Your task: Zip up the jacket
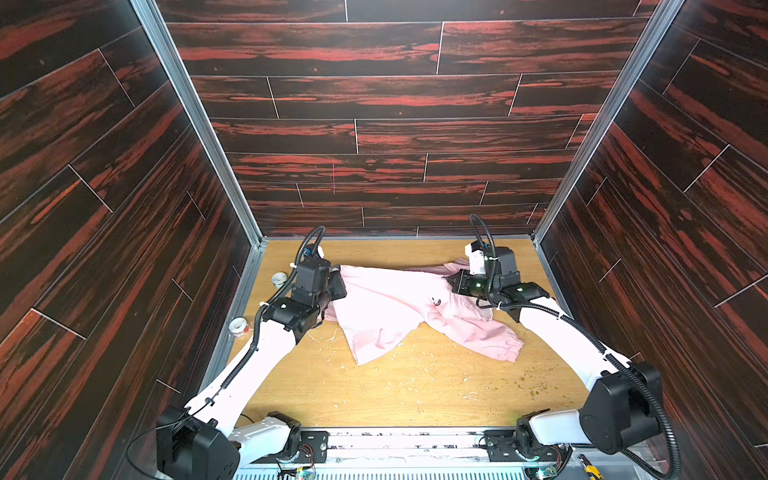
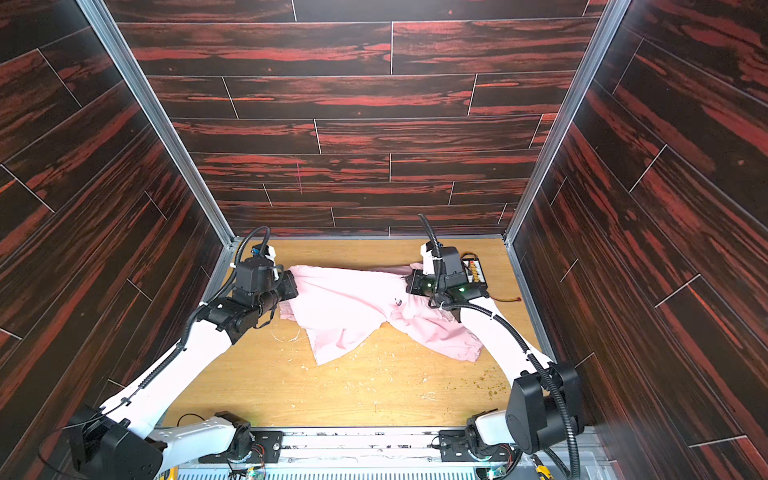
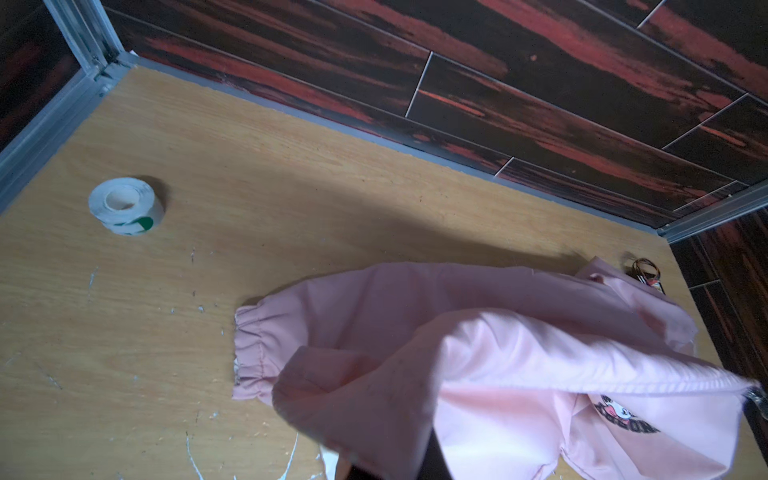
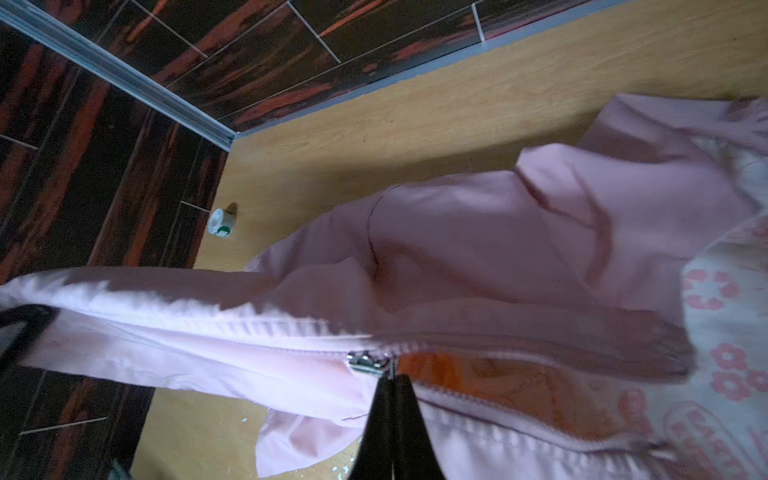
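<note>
Evidently, with the jacket (image 1: 386, 303) stretched out just beside the tape roll (image 3: 124, 205), left gripper (image 1: 337, 286) clamped on its hem end and right gripper (image 4: 390, 380) pinched shut on the zipper pull (image 4: 368, 363), I judged a straight, taut draw best.

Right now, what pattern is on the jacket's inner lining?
The lining is white with pink flowers, shown best in the right wrist view.
</note>
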Tool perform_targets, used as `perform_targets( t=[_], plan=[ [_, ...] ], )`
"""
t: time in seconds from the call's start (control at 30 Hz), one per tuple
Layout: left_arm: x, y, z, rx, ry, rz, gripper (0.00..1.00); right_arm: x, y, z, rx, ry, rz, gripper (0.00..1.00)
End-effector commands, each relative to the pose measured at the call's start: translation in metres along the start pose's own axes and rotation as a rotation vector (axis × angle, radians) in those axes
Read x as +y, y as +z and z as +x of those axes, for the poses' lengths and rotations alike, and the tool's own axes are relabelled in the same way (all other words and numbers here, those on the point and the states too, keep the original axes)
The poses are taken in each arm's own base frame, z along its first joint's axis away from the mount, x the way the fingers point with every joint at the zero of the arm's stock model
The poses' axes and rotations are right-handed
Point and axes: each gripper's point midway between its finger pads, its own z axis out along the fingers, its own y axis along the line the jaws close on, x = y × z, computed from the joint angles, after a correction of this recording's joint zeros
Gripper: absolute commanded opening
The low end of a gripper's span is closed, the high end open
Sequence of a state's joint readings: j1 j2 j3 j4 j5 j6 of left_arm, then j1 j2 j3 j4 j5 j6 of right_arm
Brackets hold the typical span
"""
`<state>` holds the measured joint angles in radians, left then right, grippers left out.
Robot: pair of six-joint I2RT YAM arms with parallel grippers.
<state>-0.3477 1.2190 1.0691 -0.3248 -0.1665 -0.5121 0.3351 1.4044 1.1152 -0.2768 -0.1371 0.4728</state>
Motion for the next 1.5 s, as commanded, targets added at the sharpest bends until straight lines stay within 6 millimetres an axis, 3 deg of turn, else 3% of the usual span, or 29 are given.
perform_targets(
  t=[0.0, 0.33, 0.73, 0.87, 1.0, 1.1, 1.2, 1.27, 1.33, 1.4, 1.47],
  plan=[
    [0.022, -0.007, -0.035, -0.095, -0.017, -0.103, 0.0, -0.02, -0.023, -0.026, -0.087, 0.021, 0.079, 0.0],
    [0.036, -0.003, -0.072, -0.153, -0.049, -0.147, 0.0, -0.054, -0.039, -0.043, -0.13, 0.083, 0.13, 0.0],
    [0.049, 0.002, -0.08, -0.162, -0.064, -0.168, 0.0, -0.102, -0.055, -0.049, -0.168, 0.162, 0.242, 0.0],
    [0.043, 0.007, -0.085, -0.158, -0.06, -0.146, 0.0, -0.104, -0.06, -0.059, -0.193, 0.165, 0.248, 0.0],
    [0.034, 0.018, -0.098, -0.159, -0.055, -0.121, 0.0, -0.093, -0.062, -0.082, -0.227, 0.15, 0.21, 0.0],
    [0.027, 0.033, -0.126, -0.196, -0.059, -0.101, 0.0, -0.073, -0.061, -0.114, -0.276, 0.14, 0.116, 0.0],
    [0.009, 0.041, -0.173, -0.236, -0.097, -0.029, 0.0, -0.042, -0.076, -0.162, -0.373, 0.104, 0.007, 0.0],
    [-0.011, 0.03, -0.21, -0.309, -0.094, 0.034, 0.0, -0.02, -0.098, -0.195, -0.475, 0.064, -0.05, 0.0],
    [-0.026, 0.005, -0.252, -0.421, -0.099, 0.07, 0.0, 0.001, -0.127, -0.226, -0.584, 0.025, -0.109, 0.0],
    [-0.038, -0.02, -0.281, -0.494, -0.091, 0.103, 0.0, 0.017, -0.153, -0.246, -0.662, -0.02, -0.15, 0.0],
    [-0.047, -0.038, -0.296, -0.525, -0.074, 0.124, 0.0, 0.028, -0.17, -0.257, -0.706, -0.067, -0.17, 0.0]
  ],
)
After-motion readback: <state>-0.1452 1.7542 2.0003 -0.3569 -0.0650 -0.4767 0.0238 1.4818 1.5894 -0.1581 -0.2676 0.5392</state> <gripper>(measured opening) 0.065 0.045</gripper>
